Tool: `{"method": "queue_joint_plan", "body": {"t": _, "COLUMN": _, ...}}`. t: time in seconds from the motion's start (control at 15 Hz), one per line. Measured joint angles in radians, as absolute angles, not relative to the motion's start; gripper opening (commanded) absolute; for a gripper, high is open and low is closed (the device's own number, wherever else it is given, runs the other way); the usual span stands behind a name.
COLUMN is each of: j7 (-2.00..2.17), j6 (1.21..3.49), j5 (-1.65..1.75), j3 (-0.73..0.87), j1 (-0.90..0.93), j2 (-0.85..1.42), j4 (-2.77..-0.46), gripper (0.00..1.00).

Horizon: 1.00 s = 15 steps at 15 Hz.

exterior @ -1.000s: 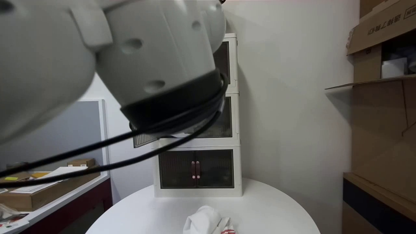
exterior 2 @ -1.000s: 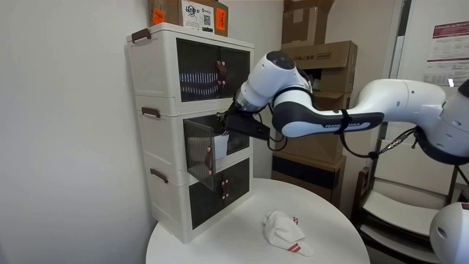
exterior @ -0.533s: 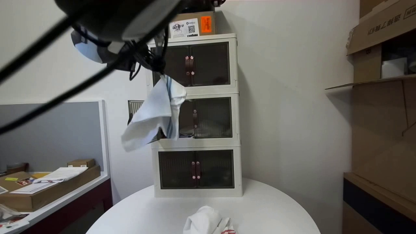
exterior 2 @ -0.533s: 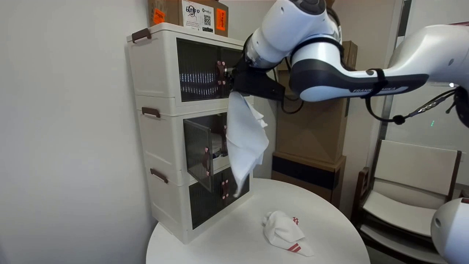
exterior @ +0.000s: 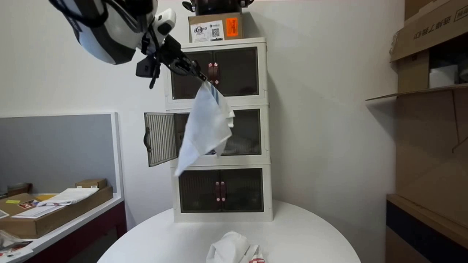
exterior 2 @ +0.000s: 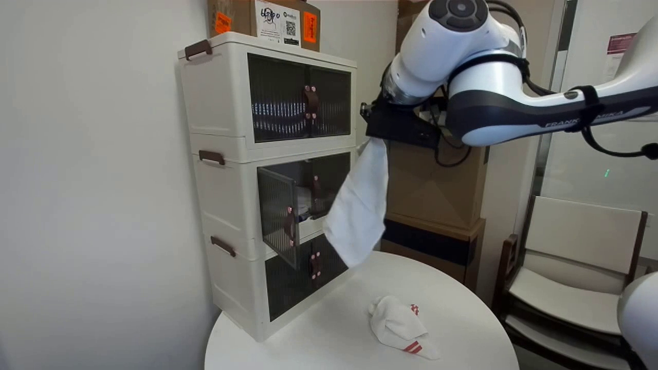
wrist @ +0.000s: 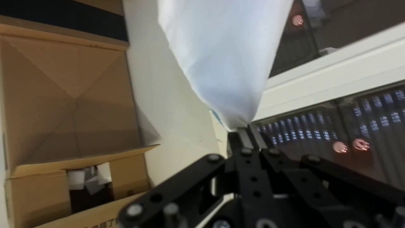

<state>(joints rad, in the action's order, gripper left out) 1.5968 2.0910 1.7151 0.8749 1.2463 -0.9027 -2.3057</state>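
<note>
Shifted rightward in both exterior views over the last half second, my gripper (wrist: 248,128) has taken the hanging white cloth (exterior 2: 360,205) along with it. Going left to right in an exterior view, I first have the white stacked cabinet (exterior 2: 216,97), its middle-tier door (exterior 2: 277,210) swung out, leaving that opening uncovered. Next comes the hanging white cloth, apart from the door, in midair above the round table (exterior 2: 329,334); my jaws stand together on its top corner, with only thin fabric between, I judge, so the rest drops loosely under its own weight. Lower and further right, a crumpled cloth (exterior 2: 393,318) with red stripes lies bunched on the round table, which alone bears it, and past the rim stands a chair (exterior 2: 565,303) with a pale seat
</note>
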Motion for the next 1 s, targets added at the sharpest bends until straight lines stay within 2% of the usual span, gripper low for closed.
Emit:
{"method": "queue_joint_plan", "body": {"t": 0.4, "j7": 1.727, "j6": 2.259, "j5": 1.643, "j3": 0.886, "j1": 0.928, "j2": -0.815, "j4": -2.470, "gripper": 0.00}}
{"method": "queue_joint_plan", "body": {"t": 0.8, "j7": 1.776, "j6": 2.499, "j5": 1.550, "j3": 0.881, "j1": 0.711, "j2": -0.625, "j4": -2.524, "gripper": 0.00}}
{"method": "queue_joint_plan", "body": {"t": 0.87, "j7": 1.776, "j6": 2.546, "j5": 1.523, "j3": 0.877, "j1": 0.679, "j2": -0.580, "j4": -2.525, "gripper": 0.26}}
{"method": "queue_joint_plan", "body": {"t": 0.93, "j7": 1.774, "j6": 2.596, "j5": 1.488, "j3": 0.872, "j1": 0.646, "j2": -0.532, "j4": -2.525, "gripper": 0.27}}
{"method": "queue_joint_plan", "body": {"t": 1.0, "j7": 1.770, "j6": 2.621, "j5": 1.459, "j3": 0.883, "j1": 0.641, "j2": -0.491, "j4": -2.524, "gripper": 0.33}}
